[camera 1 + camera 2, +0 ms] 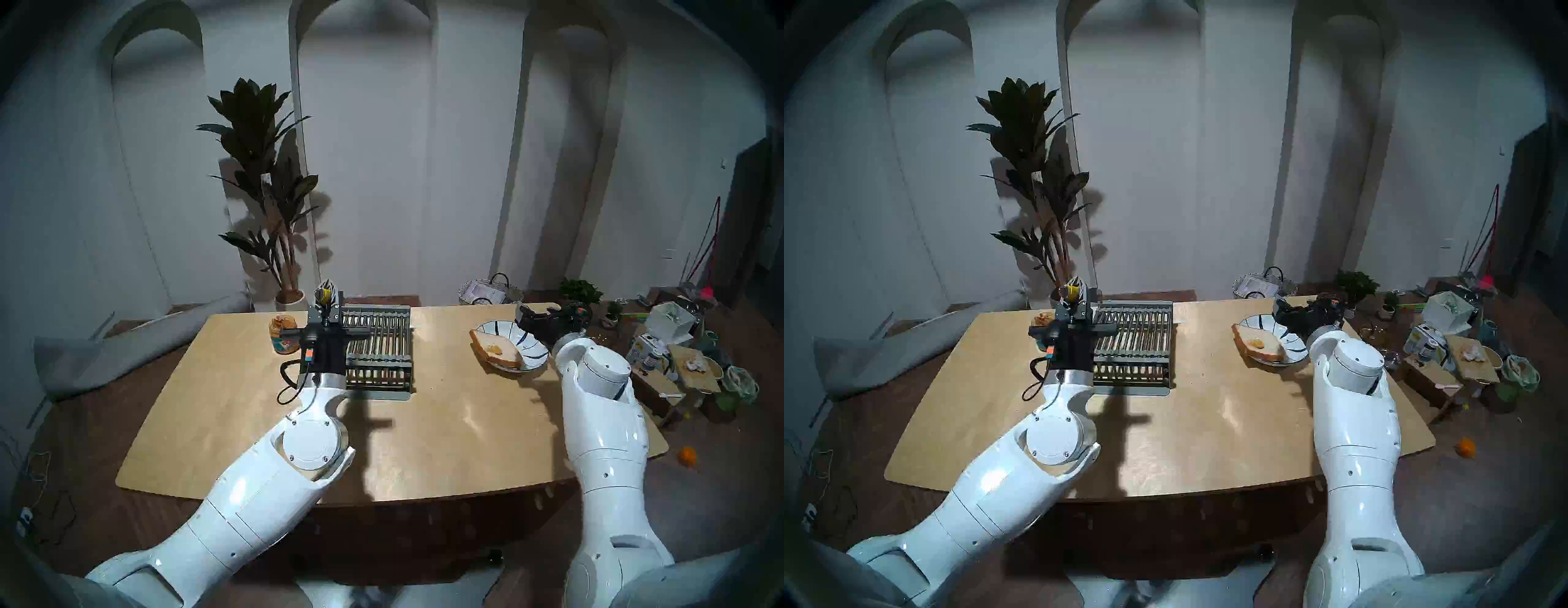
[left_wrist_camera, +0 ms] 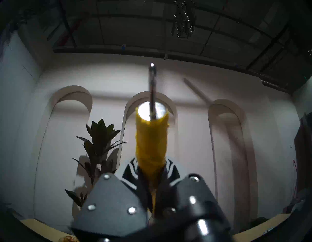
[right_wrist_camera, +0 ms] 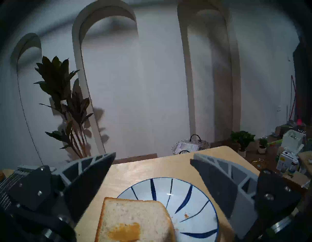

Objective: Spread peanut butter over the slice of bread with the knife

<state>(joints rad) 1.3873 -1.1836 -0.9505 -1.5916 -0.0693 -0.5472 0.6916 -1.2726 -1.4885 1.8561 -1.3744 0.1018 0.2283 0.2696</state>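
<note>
Head view, 1 jar (image 1: 283, 335), 1 bread slice (image 1: 496, 349), left gripper (image 1: 324, 297) clamping 1 knife (image 1: 324, 294), right gripper (image 3: 152, 170) wide.

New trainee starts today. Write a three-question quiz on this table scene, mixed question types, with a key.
1. True or false: the left gripper holds the knife by its yellow handle.
2. The bread lies: A) wholly on the plate, B) partly over the plate's rim, C) on the rack.
3. Fill in: the right gripper is ____ above the plate.

Key: 1 true. 2 B. 3 open.
</note>
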